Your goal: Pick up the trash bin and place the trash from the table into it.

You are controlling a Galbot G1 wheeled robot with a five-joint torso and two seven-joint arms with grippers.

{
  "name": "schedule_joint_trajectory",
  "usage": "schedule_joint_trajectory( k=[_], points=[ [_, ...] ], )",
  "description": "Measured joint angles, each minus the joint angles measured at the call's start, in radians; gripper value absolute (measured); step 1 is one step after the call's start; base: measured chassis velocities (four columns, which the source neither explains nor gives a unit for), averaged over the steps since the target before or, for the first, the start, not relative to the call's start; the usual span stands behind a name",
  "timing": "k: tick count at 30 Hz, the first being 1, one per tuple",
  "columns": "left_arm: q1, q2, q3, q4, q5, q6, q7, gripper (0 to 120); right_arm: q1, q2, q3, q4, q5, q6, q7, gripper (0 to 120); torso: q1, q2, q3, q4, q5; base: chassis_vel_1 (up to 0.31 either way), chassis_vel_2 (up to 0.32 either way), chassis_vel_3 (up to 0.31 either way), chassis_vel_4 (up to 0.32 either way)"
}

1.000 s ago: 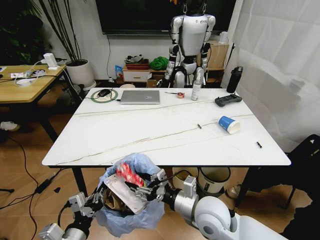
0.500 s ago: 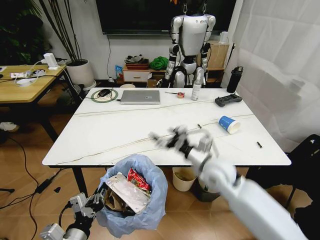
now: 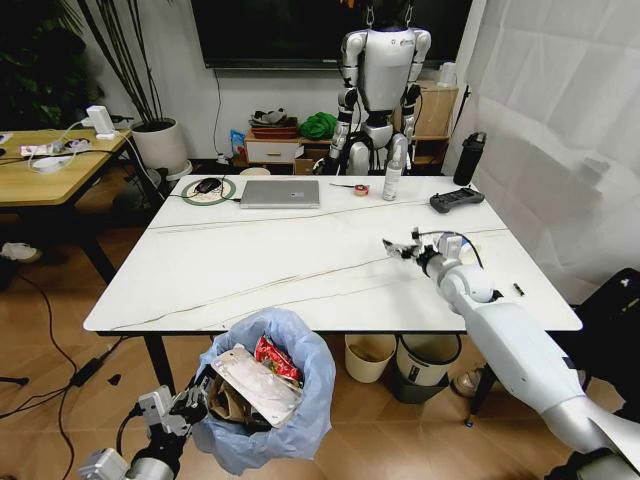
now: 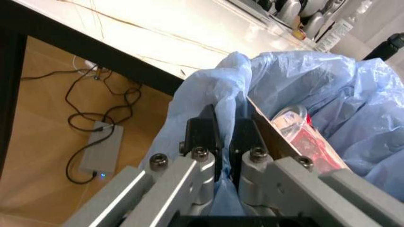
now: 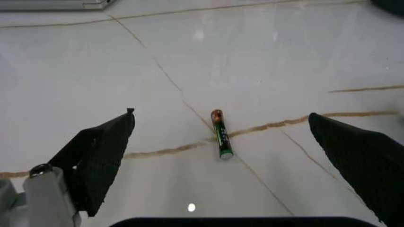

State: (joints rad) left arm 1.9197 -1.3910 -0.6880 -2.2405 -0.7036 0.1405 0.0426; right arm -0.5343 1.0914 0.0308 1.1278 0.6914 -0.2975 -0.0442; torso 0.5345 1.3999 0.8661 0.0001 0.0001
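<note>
The head camera looks forward and down from above the near edge of the white marble desk [image 3: 300, 270], taking in its whole top and the room behind. The left wrist camera sits just off the near desk edge, above the height of the desk top, close behind its fingers [image 4: 205, 137], facing the blue-bagged trash bin [image 4: 315, 90], which the head view shows at bottom [image 3: 270, 400]. The right wrist camera hangs close over the desk top, looking down between its fingers [image 5: 101, 161] at a small battery [image 5: 221, 135].
</note>
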Motion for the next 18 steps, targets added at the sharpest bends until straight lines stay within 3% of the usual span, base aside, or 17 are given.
schedule_joint_trajectory(
  k=[9, 14, 18],
  points=[
    [0.0, 0.003, 0.0, 0.0, -0.001, 0.0, -0.001, 0, 0.016, 0.035, -0.012, -0.047, -0.011, 0.012, -0.012, 93, 0.0, 0.0, 0.0, 0.0001, -0.0001, 0.0, 0.0, 0.0, 0.0],
    [0.003, 0.006, -0.003, 0.0, -0.003, 0.0, -0.001, 0, 0.019, 0.053, -0.02, -0.069, -0.015, 0.014, -0.013, 68, 0.0, 0.0, 0.0, 0.0002, -0.0001, 0.0, 0.0, 0.0, 0.0],
    [0.006, 0.008, -0.004, -0.002, -0.005, 0.0, -0.001, 0, 0.02, 0.056, -0.022, -0.078, -0.016, 0.016, -0.013, 57, 0.0, 0.0, 0.0, 0.0001, -0.0002, 0.0, 0.0, 0.0, 0.0]
  ],
)
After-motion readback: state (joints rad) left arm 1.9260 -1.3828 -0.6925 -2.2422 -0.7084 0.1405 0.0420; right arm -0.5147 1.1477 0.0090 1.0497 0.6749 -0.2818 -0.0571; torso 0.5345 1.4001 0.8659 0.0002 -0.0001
